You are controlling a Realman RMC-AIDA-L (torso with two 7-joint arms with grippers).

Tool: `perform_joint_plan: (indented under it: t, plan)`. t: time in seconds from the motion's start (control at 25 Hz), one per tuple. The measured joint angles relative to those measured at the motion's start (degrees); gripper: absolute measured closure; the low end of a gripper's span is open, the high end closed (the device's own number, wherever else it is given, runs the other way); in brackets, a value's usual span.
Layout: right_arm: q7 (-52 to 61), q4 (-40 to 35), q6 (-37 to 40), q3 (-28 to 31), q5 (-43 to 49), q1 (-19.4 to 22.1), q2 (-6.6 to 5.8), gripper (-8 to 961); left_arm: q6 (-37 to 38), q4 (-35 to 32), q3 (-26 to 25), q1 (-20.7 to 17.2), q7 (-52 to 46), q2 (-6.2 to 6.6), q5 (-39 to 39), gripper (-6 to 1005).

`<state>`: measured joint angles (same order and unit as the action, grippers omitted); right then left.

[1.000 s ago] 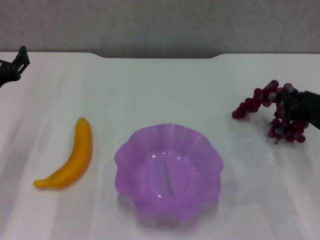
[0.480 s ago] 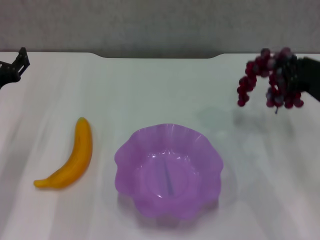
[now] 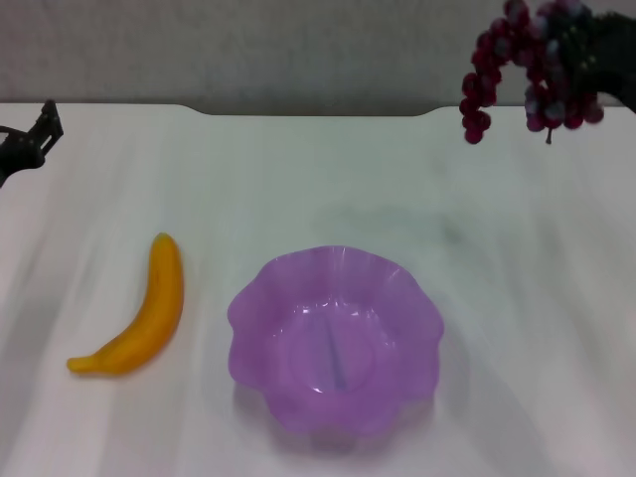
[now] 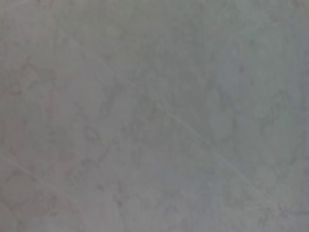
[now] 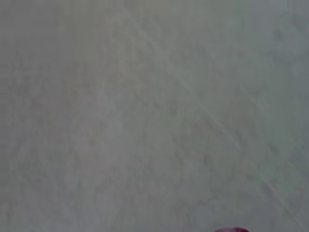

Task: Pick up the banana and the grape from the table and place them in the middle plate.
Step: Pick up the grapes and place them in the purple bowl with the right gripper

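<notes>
One fruit of the two is already airborne: the grape [image 3: 525,70] hangs from the right gripper [image 3: 586,45], high above and to the right of the middle plate [image 3: 335,339], with the dark fingers apparently closed around the top of the bunch, though their exact closure is hard to make out at the frame's corner. The banana [image 3: 139,311] lies flat on the table [image 3: 318,189] just left of the plate, untouched. The left gripper [image 3: 30,139] sits parked far left of the plate near the table's back edge; whether its fingers are open I cannot tell. To finish this step well, the carry should travel level toward the plate's centre, keeping the dangling ends clear of the wavy rim, and descend low before release so the loose bunch settles rather than bounces out. The grape is a limp string of small dark red-purple beads, some frosted grey, likely to swing. The plate is translucent purple with a scalloped edge and looks light, so a knock could shift it. The banana is smooth, curved and glossy yellow-orange.
</notes>
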<state>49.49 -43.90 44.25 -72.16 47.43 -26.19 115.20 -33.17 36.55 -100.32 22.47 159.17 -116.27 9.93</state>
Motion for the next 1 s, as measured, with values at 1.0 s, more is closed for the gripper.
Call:
perform_joint_plan:
  t: [1.0]
  plan:
    - [6.2,-7.4,0.6,-29.7,2.3,-1.3,0.27,787,0.0,-0.1,1.6,1.1,-0.2,0.0,0.0,217]
